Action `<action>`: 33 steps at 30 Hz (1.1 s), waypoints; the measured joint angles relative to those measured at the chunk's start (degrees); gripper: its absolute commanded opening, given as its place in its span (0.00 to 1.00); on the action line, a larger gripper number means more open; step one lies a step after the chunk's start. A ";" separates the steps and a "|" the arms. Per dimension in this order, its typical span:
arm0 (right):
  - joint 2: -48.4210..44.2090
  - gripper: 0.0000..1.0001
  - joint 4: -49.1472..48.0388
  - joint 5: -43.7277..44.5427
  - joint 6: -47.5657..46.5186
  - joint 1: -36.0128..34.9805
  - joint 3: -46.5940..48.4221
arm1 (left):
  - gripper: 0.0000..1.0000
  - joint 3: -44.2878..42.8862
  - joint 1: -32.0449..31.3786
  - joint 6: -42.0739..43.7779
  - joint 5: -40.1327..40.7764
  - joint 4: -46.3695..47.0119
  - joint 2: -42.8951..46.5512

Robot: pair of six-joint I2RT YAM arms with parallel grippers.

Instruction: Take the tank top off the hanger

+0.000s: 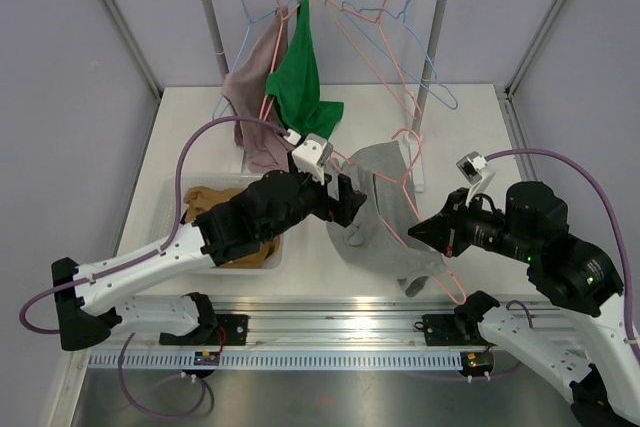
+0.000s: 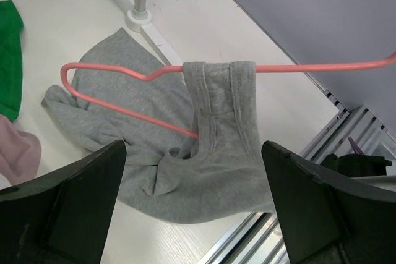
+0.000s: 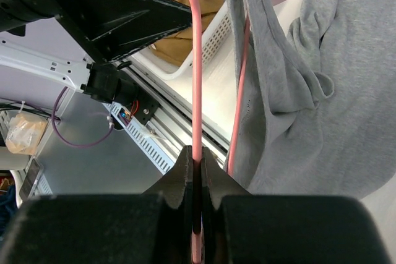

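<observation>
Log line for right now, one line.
right gripper: jaws shut on pink hanger | left gripper: jaws open over grey tank top | strap: looped over hanger

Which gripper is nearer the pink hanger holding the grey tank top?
Right. The right gripper is shut on the pink hanger. The left gripper is open, facing the grey tank top draped over the hanger, apparently touching neither.
</observation>
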State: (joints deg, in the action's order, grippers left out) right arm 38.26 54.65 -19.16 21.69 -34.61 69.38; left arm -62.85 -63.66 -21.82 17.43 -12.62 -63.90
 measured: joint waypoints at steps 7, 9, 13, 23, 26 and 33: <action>-0.39 0.00 -0.79 -1.03 0.70 0.00 -0.44 | 0.86 -0.09 0.00 0.00 -0.98 4.92 -2.86; -0.57 0.00 -0.96 -1.42 0.87 0.00 -0.70 | 0.79 -0.15 0.00 0.02 -0.96 5.79 -3.87; -1.40 0.00 -1.46 -1.55 1.07 0.00 -1.40 | 0.45 -0.24 -0.04 0.17 -0.83 6.69 -6.36; -1.99 0.00 -1.01 -1.46 -1.16 0.00 -1.64 | 0.00 -0.55 -0.13 -0.37 5.84 4.55 -7.32; -2.82 0.00 0.87 -3.10 -4.17 0.00 -2.93 | 0.00 -0.55 -0.07 -3.61 14.82 -0.68 -6.08; -10.97 0.00 2.45 -15.17 -9.09 0.07 -7.98 | 0.00 3.08 6.21 -11.41 22.91 -10.34 3.76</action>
State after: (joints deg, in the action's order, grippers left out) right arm 27.29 57.10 -34.33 12.60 -34.54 61.41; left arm -59.77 -57.45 -33.23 40.34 -22.96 -60.14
